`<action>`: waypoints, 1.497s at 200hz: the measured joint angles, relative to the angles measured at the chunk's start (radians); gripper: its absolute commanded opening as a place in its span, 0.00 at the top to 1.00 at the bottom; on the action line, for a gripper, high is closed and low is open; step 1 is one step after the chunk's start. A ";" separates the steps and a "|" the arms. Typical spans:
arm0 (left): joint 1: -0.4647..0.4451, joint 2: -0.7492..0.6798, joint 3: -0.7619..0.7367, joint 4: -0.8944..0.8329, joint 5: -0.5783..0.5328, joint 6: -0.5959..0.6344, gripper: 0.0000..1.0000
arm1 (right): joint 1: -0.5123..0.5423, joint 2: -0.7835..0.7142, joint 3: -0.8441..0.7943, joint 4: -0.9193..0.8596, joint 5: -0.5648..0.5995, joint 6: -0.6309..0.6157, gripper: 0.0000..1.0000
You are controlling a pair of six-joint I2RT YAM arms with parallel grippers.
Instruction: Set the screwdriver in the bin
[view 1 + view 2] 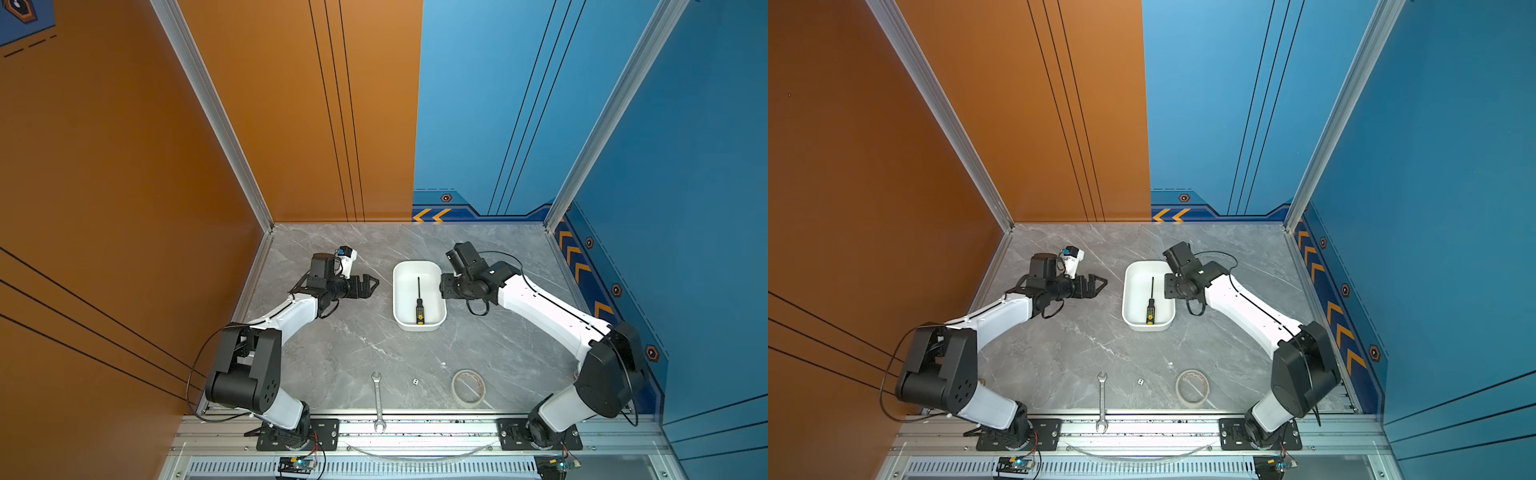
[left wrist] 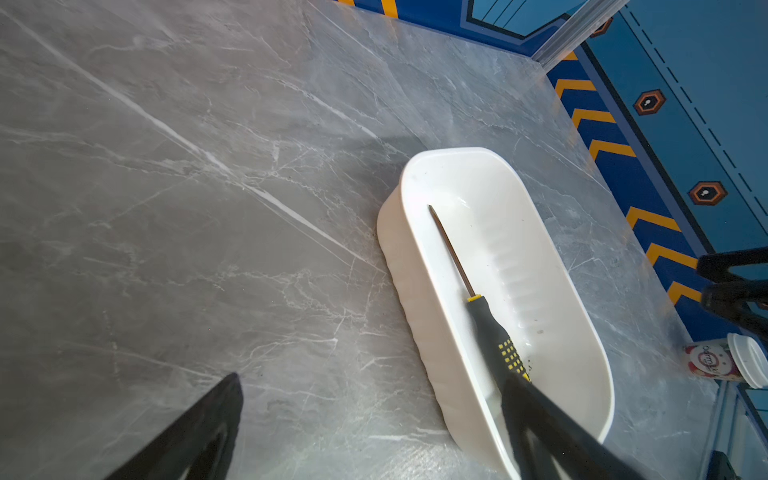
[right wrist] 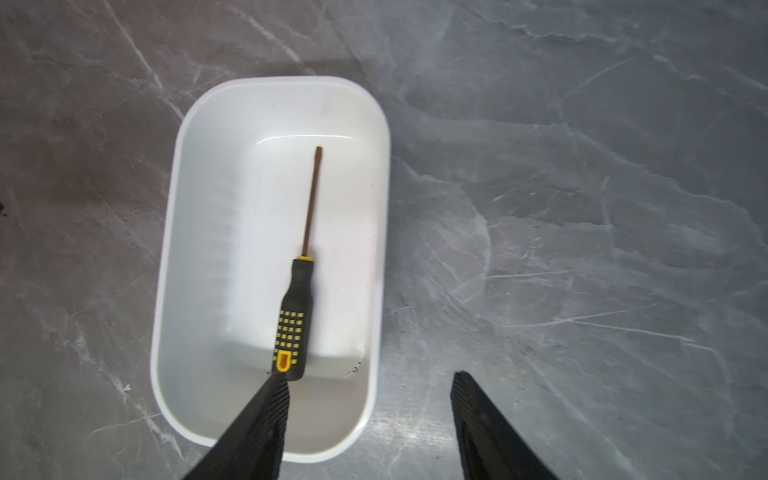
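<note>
The screwdriver (image 1: 419, 301) (image 1: 1150, 301), black with a yellow butt end, lies lengthwise inside the white bin (image 1: 395, 291) (image 1: 1125, 295). Nothing touches it. In the right wrist view my right gripper (image 3: 370, 376) is open and empty. One finger (image 3: 266, 415) hangs over the bin (image 3: 291, 80) just behind the handle of the screwdriver (image 3: 297, 299), and the second finger is over the table outside the rim. My left gripper (image 1: 374, 286) (image 2: 372, 379) is open and empty, left of the bin (image 2: 399, 266). One of its fingers covers the butt end of the screwdriver (image 2: 482, 307).
A silver wrench (image 1: 378, 401) lies at the front edge. A small white die (image 1: 414, 381) and a tape roll (image 1: 468, 387) sit to its right. Orange and blue walls close the table on three sides. A paper cup (image 2: 723, 361) shows in the left wrist view.
</note>
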 measured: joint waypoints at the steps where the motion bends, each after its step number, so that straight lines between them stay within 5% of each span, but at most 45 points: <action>1: 0.000 -0.001 0.000 0.000 -0.002 0.000 0.02 | -0.004 -0.004 -0.003 0.002 0.001 -0.002 0.37; 74: 0.016 -0.050 -0.043 0.024 -0.127 0.061 0.02 | -0.325 -0.310 -0.402 0.301 0.058 -0.175 0.33; 187: 0.031 -0.193 -0.212 0.190 -0.352 0.208 0.02 | -0.454 -0.261 -0.747 0.869 0.075 -0.368 0.18; 299: 0.058 -0.183 -0.329 0.360 -0.453 0.307 0.02 | -0.488 -0.146 -0.788 1.133 0.026 -0.386 0.11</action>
